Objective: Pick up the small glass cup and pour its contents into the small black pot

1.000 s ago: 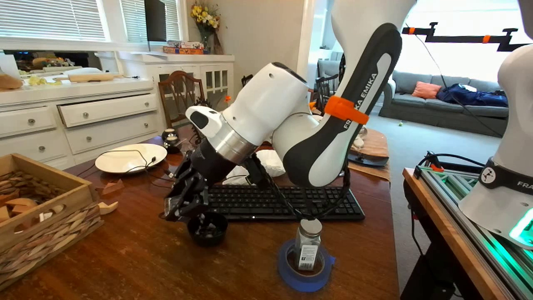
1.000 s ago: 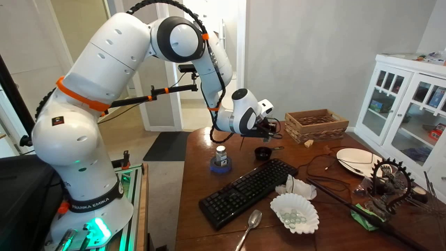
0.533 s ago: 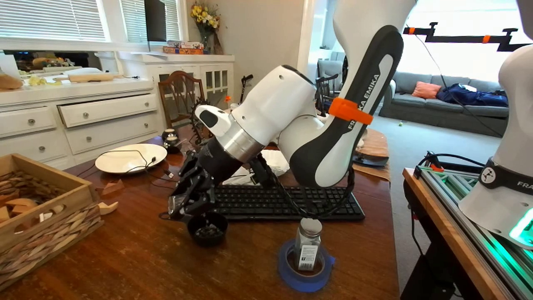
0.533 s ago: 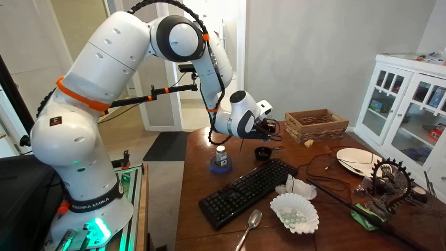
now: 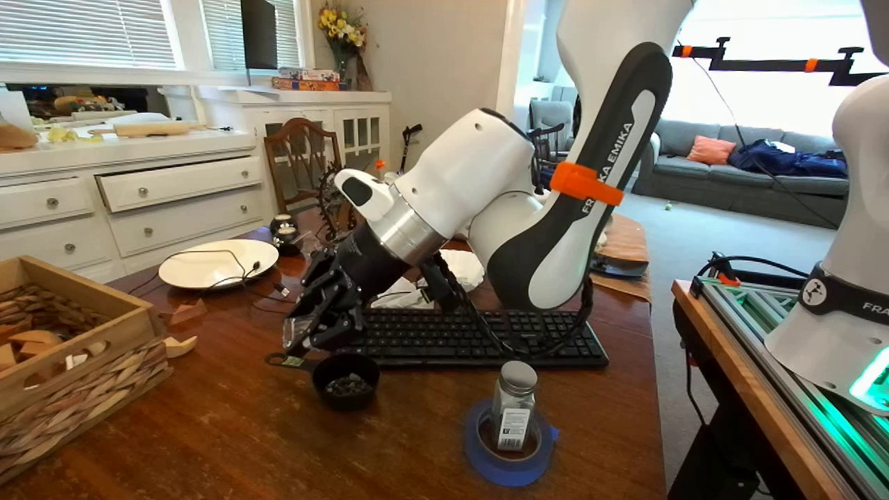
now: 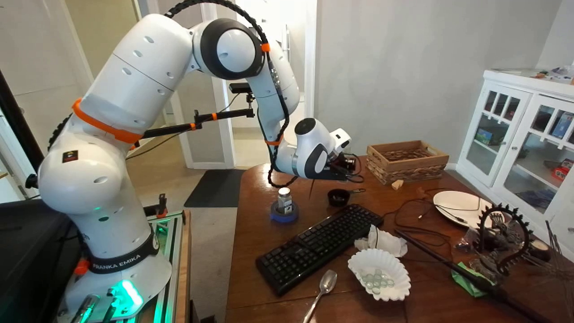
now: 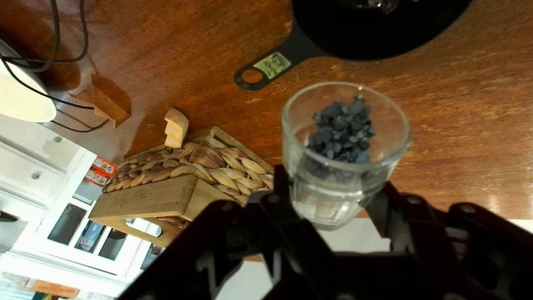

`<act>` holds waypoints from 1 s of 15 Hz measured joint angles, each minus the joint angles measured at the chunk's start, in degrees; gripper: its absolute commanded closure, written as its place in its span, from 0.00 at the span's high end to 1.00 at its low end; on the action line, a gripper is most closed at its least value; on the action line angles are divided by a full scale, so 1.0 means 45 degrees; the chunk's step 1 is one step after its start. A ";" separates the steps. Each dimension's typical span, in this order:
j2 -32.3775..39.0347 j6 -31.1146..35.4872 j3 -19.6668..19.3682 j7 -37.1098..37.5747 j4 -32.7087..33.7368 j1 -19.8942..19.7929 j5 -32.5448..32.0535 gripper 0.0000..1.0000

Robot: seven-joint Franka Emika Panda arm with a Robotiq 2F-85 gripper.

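Black gripper grasps clear glass cup of dark grains, near small round black pot on brown wooden table. Yellow-green label on handle: perhaps handwritten, illegible. White arm: "FRANKA EMIKA".

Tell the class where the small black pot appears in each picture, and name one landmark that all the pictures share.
In an exterior view: pot left of centre, lower half.
In an exterior view: pot slightly right of and below centre.
In the wrist view: pot cut off by the top edge, right of centre.
Shared landmark: the wooden basket, in all three.
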 measured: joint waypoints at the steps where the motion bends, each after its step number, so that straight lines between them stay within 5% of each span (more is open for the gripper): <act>1: -0.0012 0.0066 -0.0008 -0.0082 -0.0026 -0.0002 0.0058 0.22; 2: -0.0017 0.0126 -0.0011 -0.0135 -0.0046 -0.0004 0.0099 0.22; 3: -0.0023 0.0137 -0.0002 -0.0149 -0.0066 -0.0011 0.0113 0.47; 8: -0.0064 0.0138 0.0116 -0.0185 -0.0193 -0.0105 0.0114 0.47; 9: -0.0071 0.0138 0.0116 -0.0187 -0.0193 -0.0107 0.0113 0.22; 15: -0.0079 0.0340 -0.0052 -0.0386 -0.0229 -0.0081 0.0466 0.22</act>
